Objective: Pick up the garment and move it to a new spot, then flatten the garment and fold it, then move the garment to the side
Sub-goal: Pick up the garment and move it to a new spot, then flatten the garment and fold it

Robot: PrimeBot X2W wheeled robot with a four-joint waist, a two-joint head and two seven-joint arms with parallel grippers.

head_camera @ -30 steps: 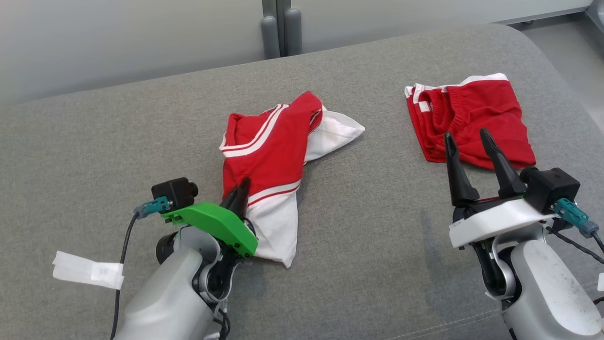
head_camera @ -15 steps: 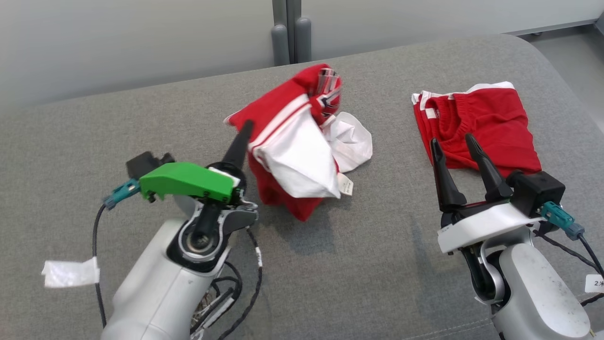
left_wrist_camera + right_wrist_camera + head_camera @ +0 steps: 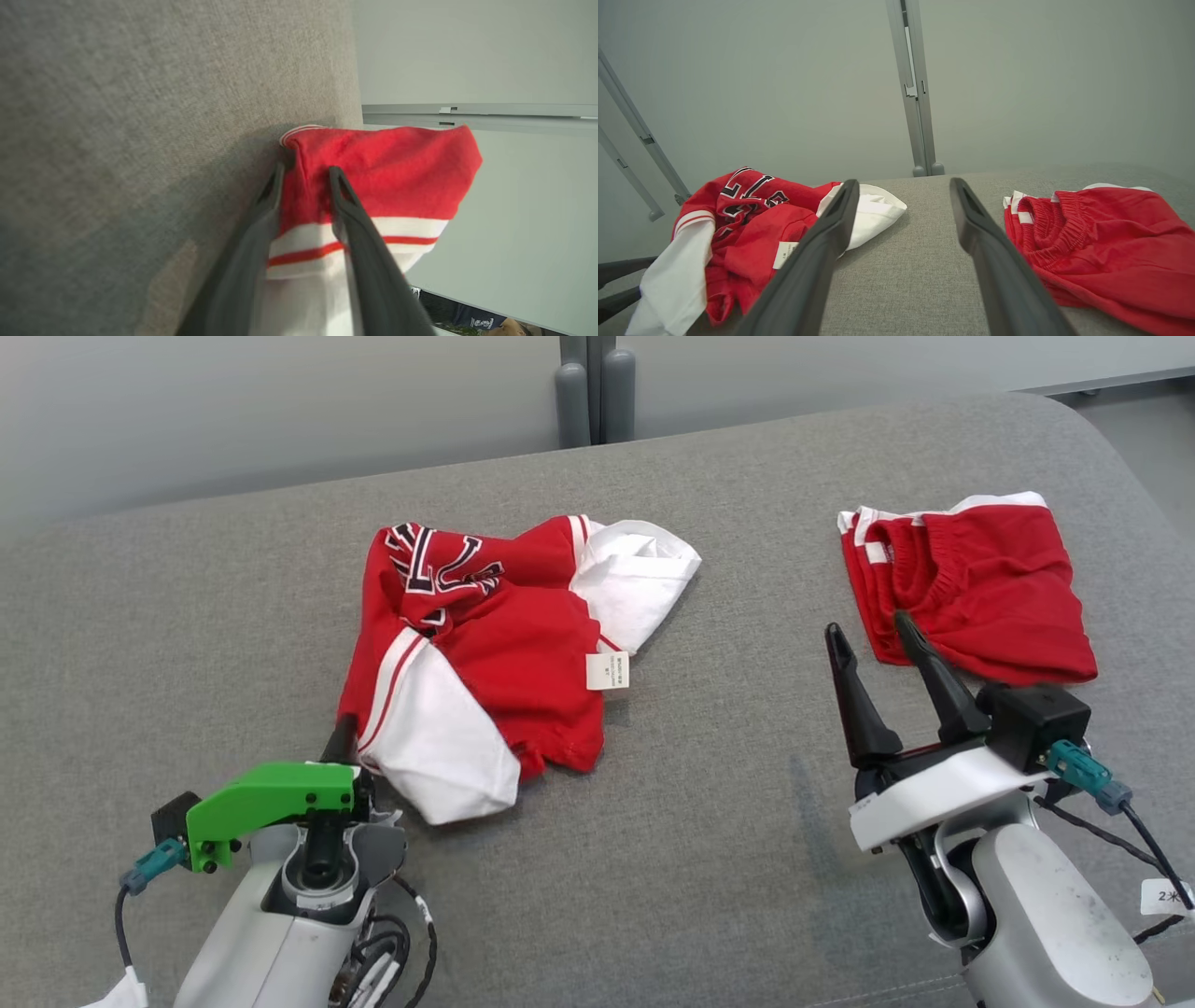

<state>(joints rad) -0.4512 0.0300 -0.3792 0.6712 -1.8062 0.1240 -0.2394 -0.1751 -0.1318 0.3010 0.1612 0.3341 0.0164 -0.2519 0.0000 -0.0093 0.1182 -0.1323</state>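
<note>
Grey wall (image 3: 233,411) backs a grey woven cushion (image 3: 728,859); the red-and-white garment (image 3: 495,644) lies crumpled left of centre, laid there for flattening, I'd guess. Folded red shorts (image 3: 980,597) sit well to its right. The left gripper (image 3: 303,172) straddles the garment's hem, fingers narrowly parted — pinching or not, I cannot tell. The right gripper (image 3: 867,623) gapes empty.

Lab, grey padded bench (image 3: 728,859), partition walls (image 3: 233,411)
</note>
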